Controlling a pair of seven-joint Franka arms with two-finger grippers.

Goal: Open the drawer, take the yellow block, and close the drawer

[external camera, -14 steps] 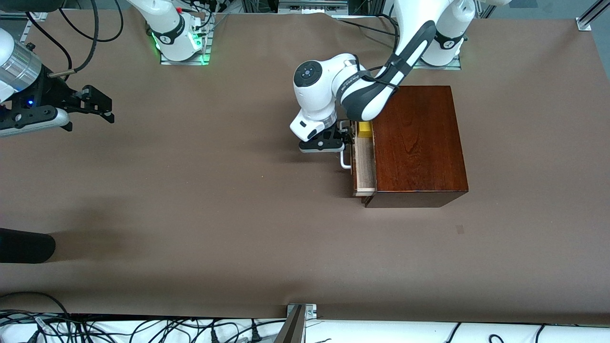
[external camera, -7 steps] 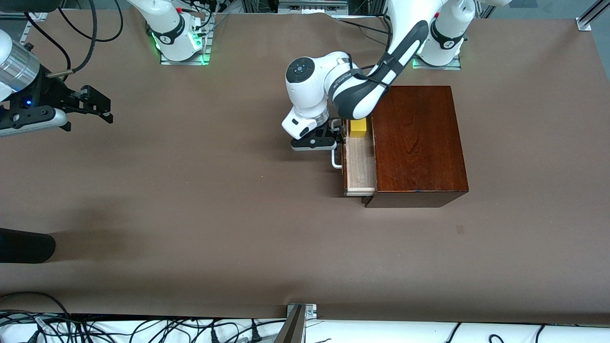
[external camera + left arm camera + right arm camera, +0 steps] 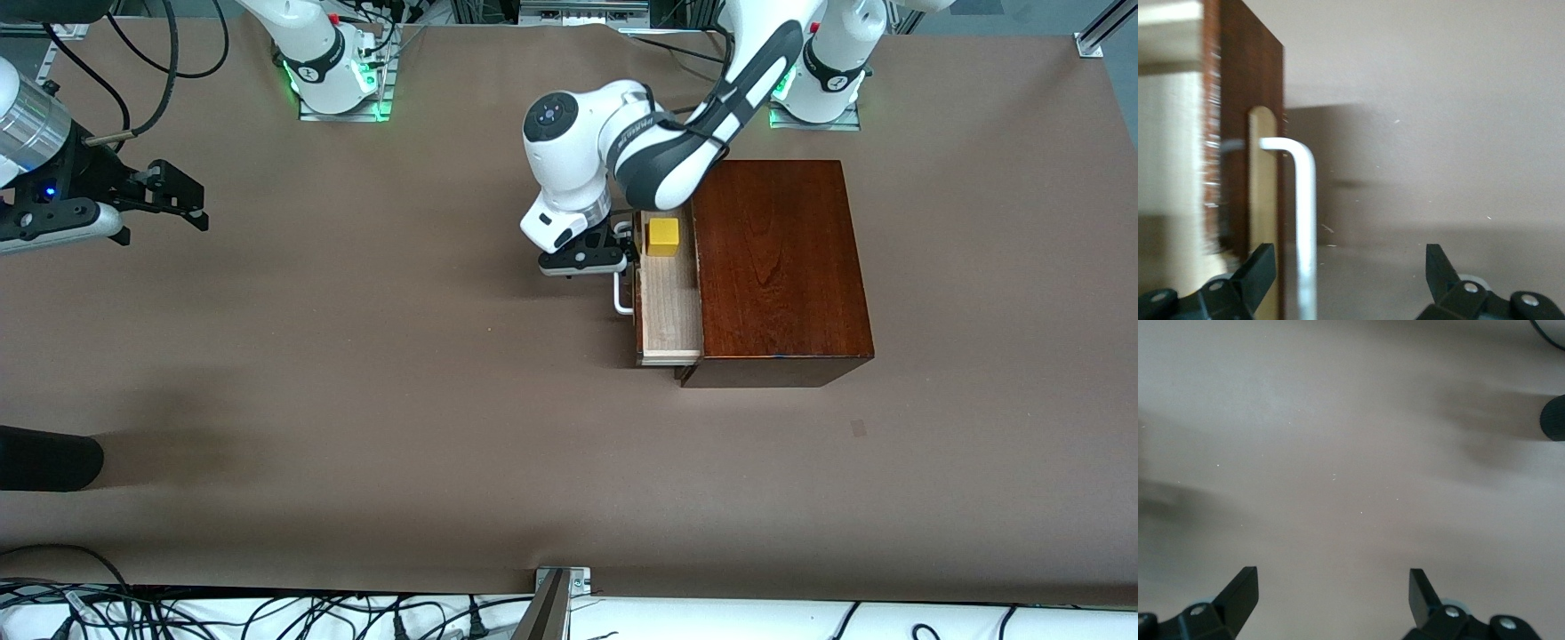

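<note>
The left pincer (image 3: 625, 252), fingers spread wide around the handle (image 3: 1305, 220), sits just beside the yellow block (image 3: 662, 236) in the drawer (image 3: 669, 307); the right pincer (image 3: 182, 200) waits open, well apart.

The block (image 3: 662, 237) was bright yellow. The drawer (image 3: 669, 307) was pale inside, its handle (image 3: 620, 298) white. The box (image 3: 776, 267) was shiny red-brown. The bench (image 3: 356, 400) was brown.
</note>
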